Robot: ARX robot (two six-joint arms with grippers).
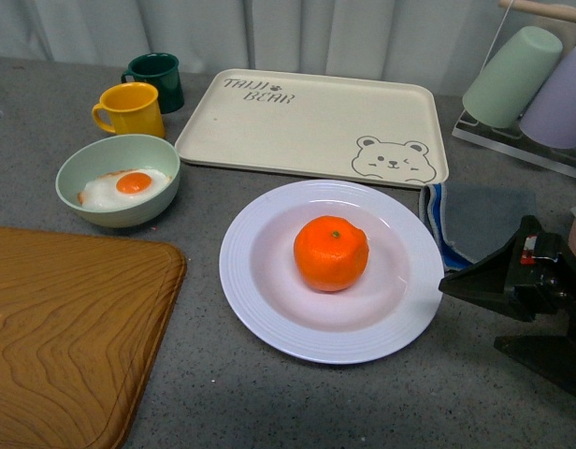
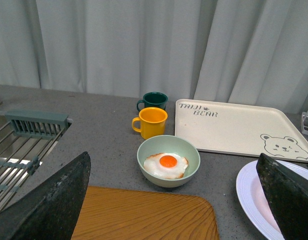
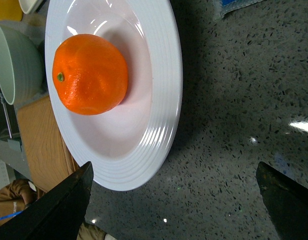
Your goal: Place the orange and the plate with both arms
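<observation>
**Inspector:** Front view. Where is the task's pair?

**Assistant:** The orange (image 1: 331,253) sits stem-up in the well of the plate (image 1: 260,309). The plate lies flat about mid-surface, just in front of the cream tray (image 1: 297,122), which runs along the far edge. I judge the fruit is centred there so it cannot roll off. The right tool (image 1: 475,313) stands just beside the plate's right rim, fingers spread and holding nothing.

**Inspector:** Other containers?

**Assistant:** The green bowl (image 1: 129,215) holds a fried egg (image 1: 124,187). A yellow mug (image 1: 134,109) and a dark green mug (image 1: 157,79) stand behind it, but their insides cannot be seen. The tray carries nothing. The wooden board (image 1: 64,327) fills the near left corner.

**Inspector:** Left wrist view.

**Assistant:** The left tool (image 2: 164,200) gapes wide above the board with nothing between its fingers. It is well apart from the plate, of which only a rim segment shows.

**Inspector:** Right wrist view.

**Assistant:** The right tool's fingers are wide apart and empty over bare surface. The plate's rim is near one finger and the orange is clear of both. I judge that both items are set down and the right arm is moving in to grip the plate's rim.
</observation>
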